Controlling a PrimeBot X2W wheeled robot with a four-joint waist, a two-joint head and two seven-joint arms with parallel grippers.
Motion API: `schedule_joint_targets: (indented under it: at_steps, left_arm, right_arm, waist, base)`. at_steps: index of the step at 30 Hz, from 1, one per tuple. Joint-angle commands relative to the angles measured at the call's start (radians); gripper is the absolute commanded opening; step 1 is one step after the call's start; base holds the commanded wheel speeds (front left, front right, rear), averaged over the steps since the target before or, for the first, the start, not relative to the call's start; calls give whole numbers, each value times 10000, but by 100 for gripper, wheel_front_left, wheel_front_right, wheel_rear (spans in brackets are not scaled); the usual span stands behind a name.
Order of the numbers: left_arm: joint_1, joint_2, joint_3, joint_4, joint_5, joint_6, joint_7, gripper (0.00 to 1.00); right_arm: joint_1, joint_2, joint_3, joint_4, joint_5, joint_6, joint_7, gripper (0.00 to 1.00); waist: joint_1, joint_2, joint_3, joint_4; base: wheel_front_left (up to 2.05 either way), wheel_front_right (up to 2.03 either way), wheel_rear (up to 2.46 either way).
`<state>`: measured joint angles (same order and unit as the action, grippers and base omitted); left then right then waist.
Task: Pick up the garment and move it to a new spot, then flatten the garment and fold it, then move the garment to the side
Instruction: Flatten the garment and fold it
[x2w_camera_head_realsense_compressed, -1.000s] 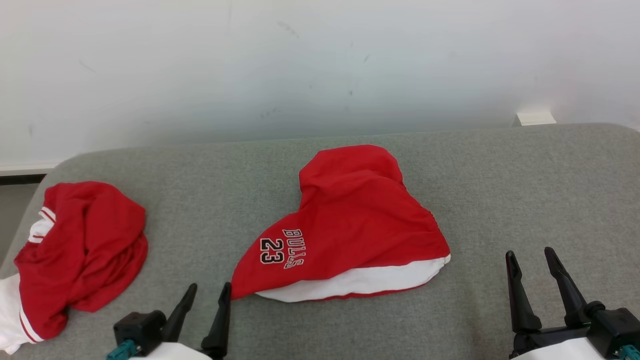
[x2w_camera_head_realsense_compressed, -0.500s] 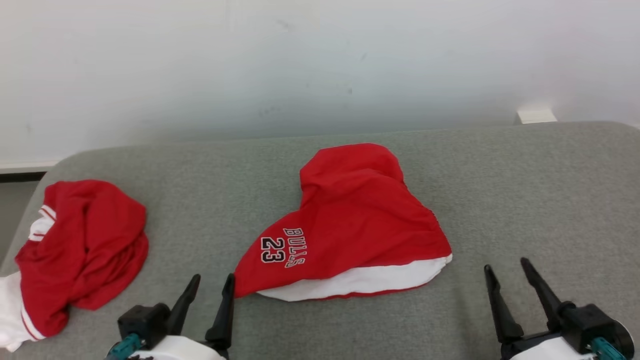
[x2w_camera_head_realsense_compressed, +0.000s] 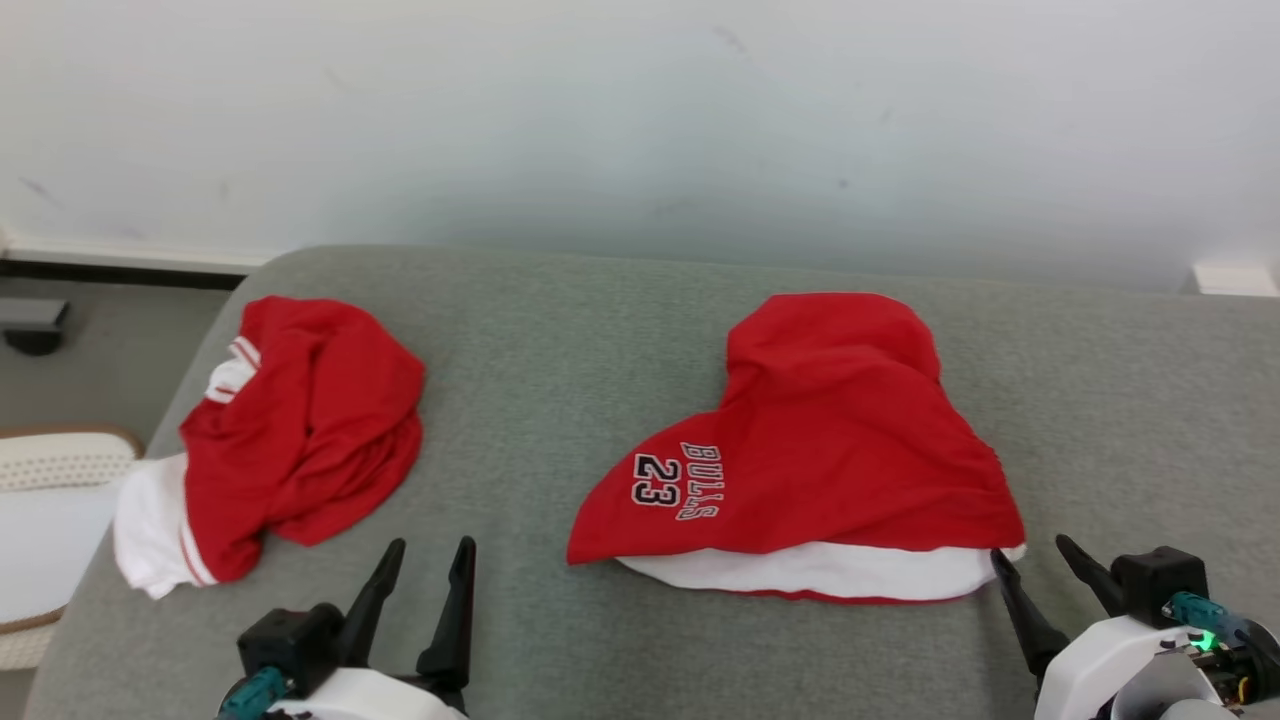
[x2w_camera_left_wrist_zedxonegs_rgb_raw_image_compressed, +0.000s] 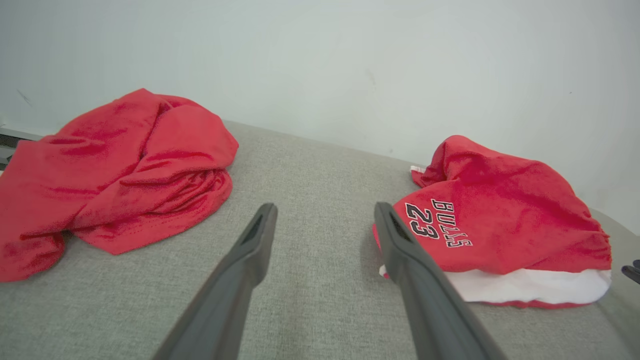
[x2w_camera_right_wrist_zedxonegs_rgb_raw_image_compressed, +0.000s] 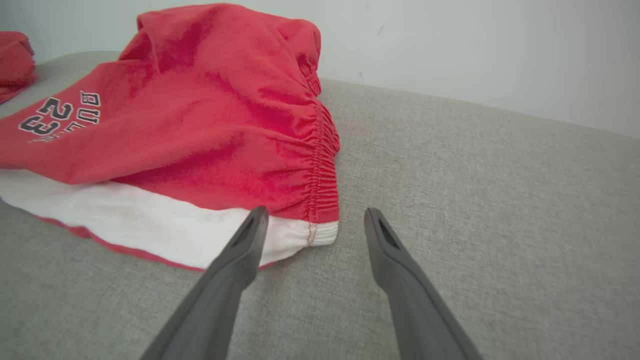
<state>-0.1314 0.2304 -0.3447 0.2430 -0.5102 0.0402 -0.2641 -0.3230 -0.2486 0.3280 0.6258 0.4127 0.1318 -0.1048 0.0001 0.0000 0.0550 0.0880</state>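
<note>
While the garment (x2w_camera_head_realsense_compressed: 830, 440) lay mid-frame, its white hem corner sat just beside the right gripper (x2w_camera_head_realsense_compressed: 1028, 548) | right gripper: jaws apart, holding nothing | left gripper (x2w_camera_head_realsense_compressed: 432, 544), lower left: apart, empty

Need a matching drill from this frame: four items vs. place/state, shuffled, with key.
Items
1. BULLS 23 garment
2. crumpled red garment
3. left gripper
4. right gripper

Place/state
A. near the left edge of the grey cushion
B. jaws open, tips beside a white hem corner
C. mid-cushion, white layer showing under the red
D. jaws open, over bare cushion between the two garments

Pairs: 1-C, 2-A, 3-D, 4-B
</note>
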Motion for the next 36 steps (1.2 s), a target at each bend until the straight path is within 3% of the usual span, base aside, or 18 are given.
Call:
schedule_joint_targets:
  at_steps: [1, 11, 12, 14, 15, 16, 24, 34, 35, 36]
  left_arm:
    - [109, -54, 69, 17, 138, -53, -3, 100]
    - [156, -301, 442, 174, 391, -246, -4, 100]
    - [172, -315, 486, 192, 396, -273, -4, 100]
    - [190, -346, 579, 218, 445, -281, -4, 100]
    - [194, -357, 612, 224, 464, -302, -4, 100]
    - [189, -380, 623, 238, 460, -313, -2, 100]
    - [212, -456, 725, 346, 546, -421, -4, 100]
    - [315, -564, 828, 452, 667, -528, -3, 100]
    - [314, -577, 826, 458, 683, -547, -4, 100]
    - [304, -595, 811, 480, 697, -559, -3, 100]
  right_arm:
    - [-165, -74, 7, 303, 138, -22, 96, 100]
    - [-676, 48, 103, 1755, 683, -22, 172, 100]
    - [-698, 55, 147, 1832, 729, -22, 161, 82]
    - [-813, 62, 254, 1989, 801, -22, 105, 36]
    - [-877, 65, 315, 2029, 843, -22, 68, 5]
    - [-902, 55, 379, 2066, 881, -22, 28, 0]
    - [-1031, -71, 626, 2270, 1172, -22, -386, 0]
    - [-501, -596, 639, 2008, 1388, -22, 91, 0]
    - [-470, -599, 617, 1932, 1391, -22, 139, 9]
    - [-418, -596, 594, 1867, 1393, -22, 157, 29]
  waist:
    - [-1, 0, 30, 339]
    - [-1, 0, 89, 863]
    - [-1, 0, 81, 857]
    - [-1, 0, 74, 797]
    - [-1, 0, 68, 742]
    - [-1, 0, 60, 689]
    - [-1, 0, -50, 223]
    - [-1, 0, -97, -489]
    - [-1, 0, -83, -558]
    - [-1, 0, -74, -608]
  base:
    - [0, 0, 0]
    - [0, 0, 0]
    - [0, 0, 0]
    - [0, 0, 0]
    - [0, 0, 0]
    - [0, 0, 0]
    - [0, 0, 0]
    - [0, 0, 0]
    - [0, 0, 0]
    - [0, 0, 0]
